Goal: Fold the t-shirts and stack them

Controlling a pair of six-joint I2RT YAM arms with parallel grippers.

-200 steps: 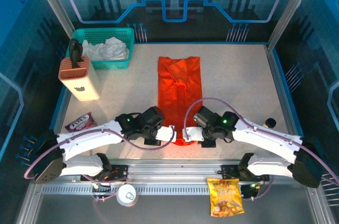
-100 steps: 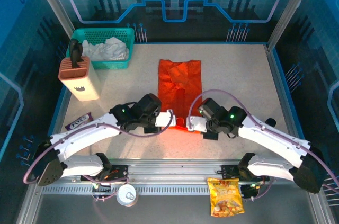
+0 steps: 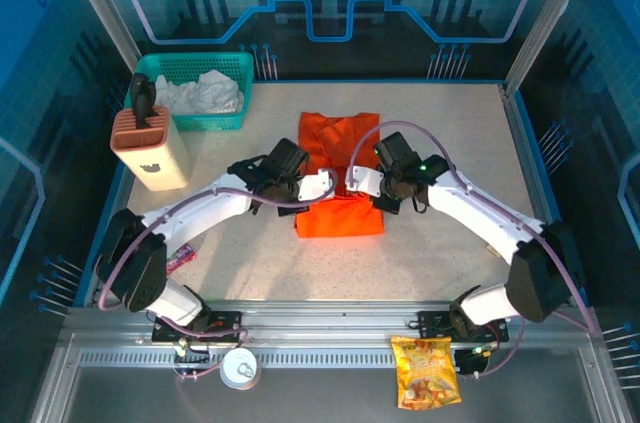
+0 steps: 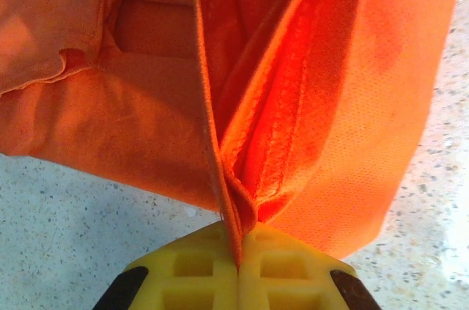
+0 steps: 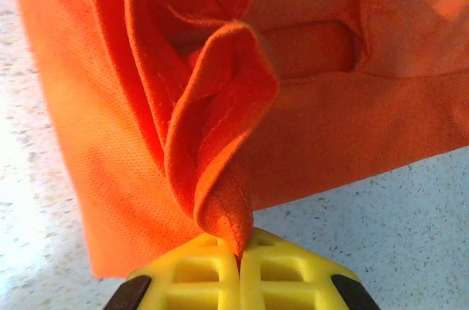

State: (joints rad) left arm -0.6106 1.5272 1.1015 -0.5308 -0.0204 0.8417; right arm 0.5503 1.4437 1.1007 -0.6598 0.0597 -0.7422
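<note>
seen from above: left arm (image 3: 200, 213) stretched from the near-left corner toward the middle of the surface (image 3: 450, 263), upper link low beside the near-left edge, forearm angled far and right, wrist turned right. right arm (image 3: 480, 218) mirrored, rising from the near-right corner, forearm angled far and left, wrist turned left. both wrists brought together over the orange t-shirt (image 3: 340, 221), left fingers (image 3: 322, 184) and right fingers (image 3: 357, 180) facing each other, near one another with a strip of cloth between.

orange t-shirt on the middle of the surface, lying lengthwise near to far; near part doubled into a flat rectangle, far part with the sleeves folded inward beyond the wrists.

from the left wrist: left fingers (image 4: 227, 262) pressed tight together on a pinched fold of the orange t-shirt (image 4: 330, 105), hem seam running up from the yellow pads, cloth raised off the speckled surface.

from the right wrist: right fingers (image 5: 231, 251) likewise clamped on a bunched corner of the orange t-shirt (image 5: 110, 141), fold curling up and over above the pads.

far left: teal basket (image 3: 195, 68) holding white cloth (image 3: 205, 93), pink holder (image 3: 150, 148) just near it.
</note>
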